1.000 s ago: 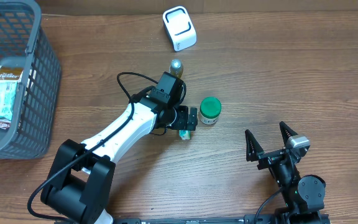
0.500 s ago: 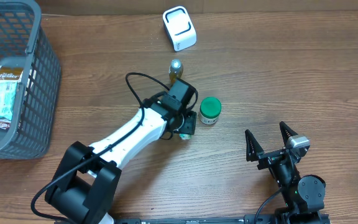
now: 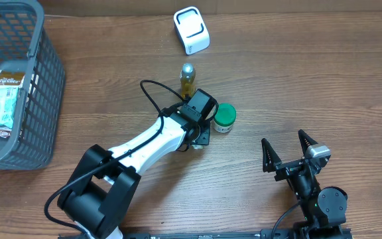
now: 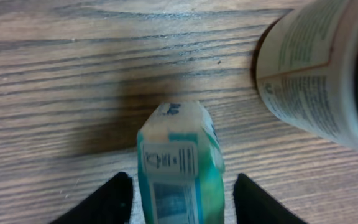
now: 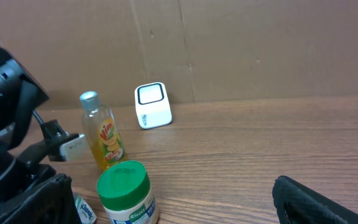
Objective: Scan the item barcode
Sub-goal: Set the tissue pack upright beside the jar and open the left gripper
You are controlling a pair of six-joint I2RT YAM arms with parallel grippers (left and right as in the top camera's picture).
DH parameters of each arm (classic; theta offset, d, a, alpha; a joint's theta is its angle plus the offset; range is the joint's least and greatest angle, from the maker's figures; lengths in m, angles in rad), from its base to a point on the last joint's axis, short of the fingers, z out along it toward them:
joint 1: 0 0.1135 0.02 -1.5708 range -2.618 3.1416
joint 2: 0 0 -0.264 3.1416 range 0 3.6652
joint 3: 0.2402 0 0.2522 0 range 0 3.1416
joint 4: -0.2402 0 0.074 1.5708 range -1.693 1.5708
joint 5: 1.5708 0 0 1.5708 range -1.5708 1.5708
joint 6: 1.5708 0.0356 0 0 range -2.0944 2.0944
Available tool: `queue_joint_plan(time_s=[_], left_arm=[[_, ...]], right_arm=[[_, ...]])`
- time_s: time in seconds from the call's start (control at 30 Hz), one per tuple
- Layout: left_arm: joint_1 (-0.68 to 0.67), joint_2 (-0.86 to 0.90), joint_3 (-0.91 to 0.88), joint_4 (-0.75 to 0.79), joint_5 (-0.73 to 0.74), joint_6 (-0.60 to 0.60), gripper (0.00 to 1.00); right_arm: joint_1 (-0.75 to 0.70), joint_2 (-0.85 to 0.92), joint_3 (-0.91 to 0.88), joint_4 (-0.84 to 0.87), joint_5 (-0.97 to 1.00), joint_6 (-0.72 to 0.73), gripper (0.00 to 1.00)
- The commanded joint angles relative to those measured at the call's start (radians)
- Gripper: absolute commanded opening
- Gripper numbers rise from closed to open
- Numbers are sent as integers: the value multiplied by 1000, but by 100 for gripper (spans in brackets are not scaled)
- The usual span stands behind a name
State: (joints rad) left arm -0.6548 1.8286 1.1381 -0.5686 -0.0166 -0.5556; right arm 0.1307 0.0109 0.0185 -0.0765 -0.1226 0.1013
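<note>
Where a second ago the left hand (image 4: 184,196) stood wide, it is now seen narrowed about a small teal packet (image 4: 178,155), with a sliver of worktop (image 3: 323,79) showing at each side. The arm has been swung toward the green-lidded jar (image 3: 224,118). The packet is laid just beside that jar, near a yellow bottle (image 3: 188,78). The right hand (image 3: 283,137) is held wide. The wood-grain worktop is backed by a brown cardboard wall (image 5: 260,50), with a white scanner (image 3: 191,29) set near it.
</note>
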Motion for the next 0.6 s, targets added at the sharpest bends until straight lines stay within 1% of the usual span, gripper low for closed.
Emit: queue_joint_plan(time_s=[0.0, 0.07, 0.1, 0.17, 0.2, 0.23, 0.3, 0.37, 0.57], left_arm=[[-8, 15, -4, 25, -16, -18, 42], [-8, 15, -4, 28, -17, -17, 21], [-8, 15, -4, 27, -17, -17, 6], [-8, 15, -4, 23, -17, -17, 4], [-8, 15, -4, 23, -17, -17, 10], [-8, 15, -4, 23, -17, -17, 25], [-8, 15, -4, 23, -17, -17, 42], [-8, 15, -4, 23, -17, -17, 47], [-8, 15, -4, 4, -4, -18, 46]], right_arm=[[-4, -8, -11, 3, 9, 3, 100], [-4, -8, -11, 3, 9, 3, 100], [-4, -8, -11, 3, 9, 3, 100], [-4, -8, -11, 3, 9, 3, 100], [-4, -8, -11, 3, 9, 3, 100], [-4, -8, -11, 3, 9, 3, 100], [-4, -8, -11, 3, 9, 3, 100], [-4, -8, -11, 3, 9, 3, 100], [-4, -8, -11, 3, 9, 3, 100]])
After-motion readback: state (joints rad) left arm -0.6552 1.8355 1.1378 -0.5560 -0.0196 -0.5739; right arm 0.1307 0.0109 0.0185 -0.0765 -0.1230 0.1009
